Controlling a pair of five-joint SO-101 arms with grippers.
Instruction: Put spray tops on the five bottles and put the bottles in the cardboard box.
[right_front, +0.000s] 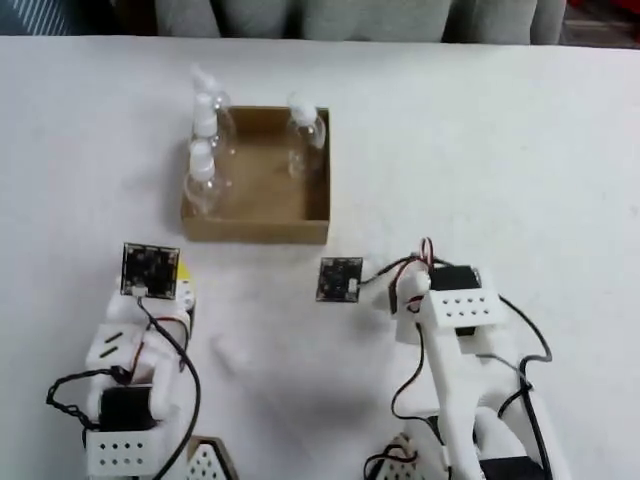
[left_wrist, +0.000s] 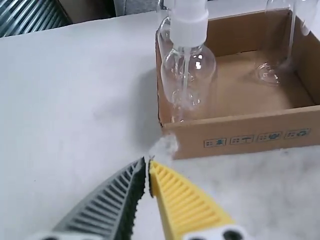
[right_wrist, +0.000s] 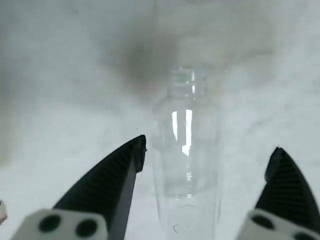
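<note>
so the left gripper (left_wrist: 148, 172) is pinched shut on nothing just off the cardboard box's (left_wrist: 240, 137) near-left corner, the right gripper (right_wrist: 209, 147) sits wide open around a topless bottle (right_wrist: 187, 150) lying on the table (right_front: 500, 150), and four topped bottles (right_front: 203, 178) stand in the box toward the table's far edge
</note>
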